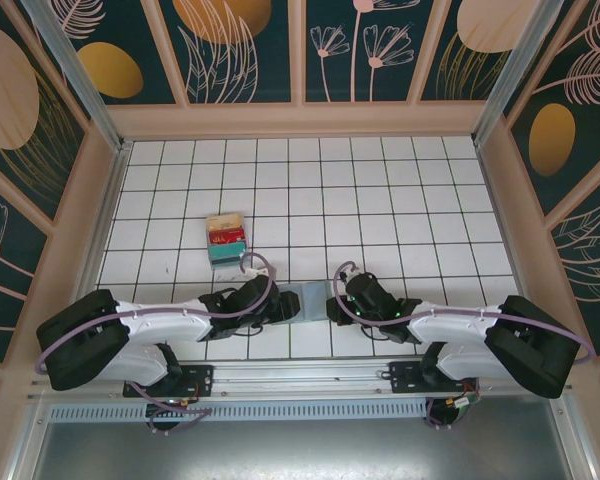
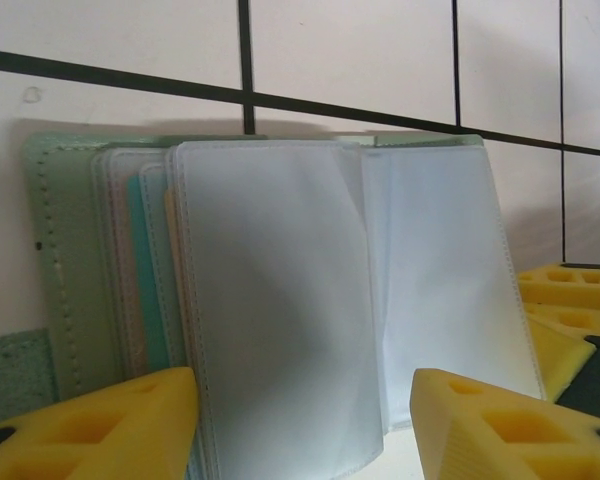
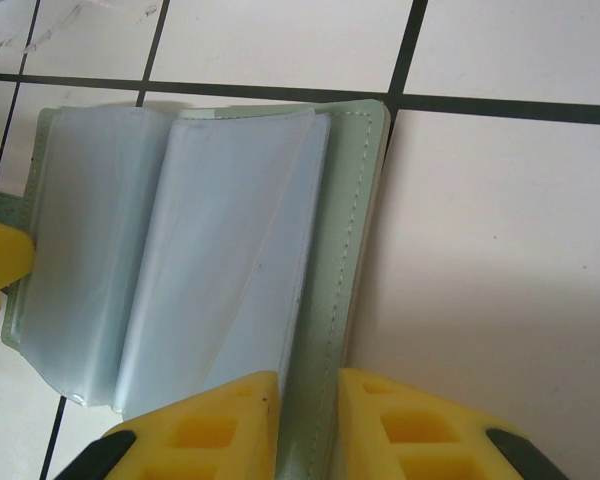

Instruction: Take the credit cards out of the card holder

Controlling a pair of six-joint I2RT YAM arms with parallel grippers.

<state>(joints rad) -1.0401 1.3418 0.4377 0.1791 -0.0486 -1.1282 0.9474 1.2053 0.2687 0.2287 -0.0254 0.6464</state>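
Right wrist view: the right end effector (image 3: 305,400) is clamped on the stitched leaf of the card holder (image 3: 355,230), likely pinning it to the desk (image 3: 500,250). The left end effector (image 2: 300,395) stands apart, astride the clear sleeves (image 2: 270,300). Coloured edges of credit cards (image 2: 148,280) sit just outside one finger. Ahead of it lies the card holder.

Top cam: fixed high at the 6 o'clock edge, looking down on the whole table (image 1: 380,180). Both wrist cams face roughly 12 o'clock, both low and very close. Both wrist views share the card holder (image 2: 65,260) and its clear sleeves (image 3: 210,240).
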